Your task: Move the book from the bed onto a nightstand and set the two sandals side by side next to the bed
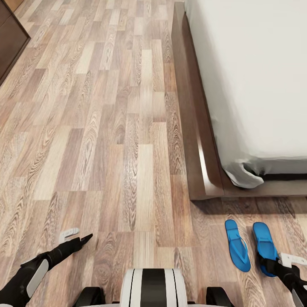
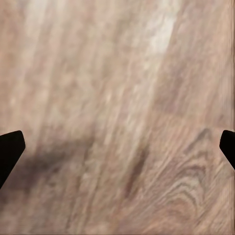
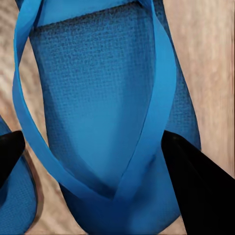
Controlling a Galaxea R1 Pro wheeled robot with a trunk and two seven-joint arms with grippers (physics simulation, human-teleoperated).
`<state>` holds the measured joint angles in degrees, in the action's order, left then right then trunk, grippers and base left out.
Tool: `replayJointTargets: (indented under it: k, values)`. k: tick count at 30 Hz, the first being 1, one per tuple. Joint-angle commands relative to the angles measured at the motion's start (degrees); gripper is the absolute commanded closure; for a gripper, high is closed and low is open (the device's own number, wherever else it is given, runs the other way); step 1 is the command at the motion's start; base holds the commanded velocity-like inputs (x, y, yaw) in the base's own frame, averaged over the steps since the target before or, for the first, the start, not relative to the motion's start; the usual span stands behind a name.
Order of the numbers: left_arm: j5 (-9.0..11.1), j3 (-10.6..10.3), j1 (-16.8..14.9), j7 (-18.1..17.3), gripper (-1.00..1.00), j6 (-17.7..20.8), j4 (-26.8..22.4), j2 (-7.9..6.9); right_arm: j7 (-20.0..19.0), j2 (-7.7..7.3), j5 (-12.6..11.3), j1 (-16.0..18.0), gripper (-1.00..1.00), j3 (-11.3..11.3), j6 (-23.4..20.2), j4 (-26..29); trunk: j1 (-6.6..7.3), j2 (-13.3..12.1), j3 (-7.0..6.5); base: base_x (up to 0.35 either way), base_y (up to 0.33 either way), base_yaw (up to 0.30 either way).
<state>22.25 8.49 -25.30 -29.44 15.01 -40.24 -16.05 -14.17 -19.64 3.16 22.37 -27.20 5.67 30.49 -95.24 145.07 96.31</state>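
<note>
Wood-plank floor (image 1: 106, 149) fills most of the head view. Bed (image 1: 256, 85) at right: off-white mattress on a dark brown frame. Dark cabinet corner (image 1: 10, 38) at far left. Two blue sandals lie side by side on the floor near the bed's corner: left sandal (image 1: 237, 250), right sandal (image 1: 264, 248). Right gripper (image 3: 98, 161) spread wide over the right sandal, fingers either side of its straps. Left gripper (image 2: 117, 152) spread, over bare floor.

wood plank floor (image 1: 106, 149) throughout; dark wooden cabinet (image 1: 10, 38) at far left corner.
</note>
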Motion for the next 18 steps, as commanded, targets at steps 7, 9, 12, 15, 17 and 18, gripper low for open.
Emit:
replayJointTargets:
  k: [7, 9, 12, 15, 17, 18]
  values:
    - [0.52, 0.12, -0.01, -0.18, -1.00, 0.53, -0.01, 0.39, -0.50, 0.04, 0.35, 0.04, 1.00, -0.61, 0.65, 1.49, 0.01, 0.01, 0.03, 0.000, 0.000, 0.000]
    - [0.52, 0.12, -0.01, -0.18, -1.00, 0.55, -0.01, 0.40, -0.50, 0.04, 0.35, 0.04, 1.00, -0.60, 0.66, 1.58, 0.01, 0.01, 0.03, 0.000, 0.000, 0.000]
    - [0.52, 0.12, -0.01, -0.18, -1.00, 0.55, -0.01, 0.41, -0.49, 0.04, 0.35, 0.04, 1.00, -0.58, 0.66, 1.60, 0.01, 0.01, 0.03, 0.000, 0.000, 0.000]
    - [0.52, 0.12, -0.01, -0.15, -1.00, 0.50, -0.01, 0.41, -0.43, 0.04, 0.41, 0.04, 1.00, -0.52, 0.66, 1.60, 0.01, 0.01, 0.03, 0.002, 0.000, 0.000]
    - [0.52, 0.12, -0.01, -0.11, -1.00, 0.47, -0.01, 0.41, -0.42, 0.04, 0.41, 0.04, 1.00, -0.50, 0.66, 1.60, 0.01, 0.01, 0.03, 0.140, 0.000, 0.000]
    - [0.52, 0.12, -0.01, -0.10, -1.00, 0.47, -0.01, 0.41, -0.42, 0.04, 0.43, 0.04, 1.00, -0.49, 0.66, 1.60, 0.01, 0.01, 0.03, 0.211, 0.000, 0.000]
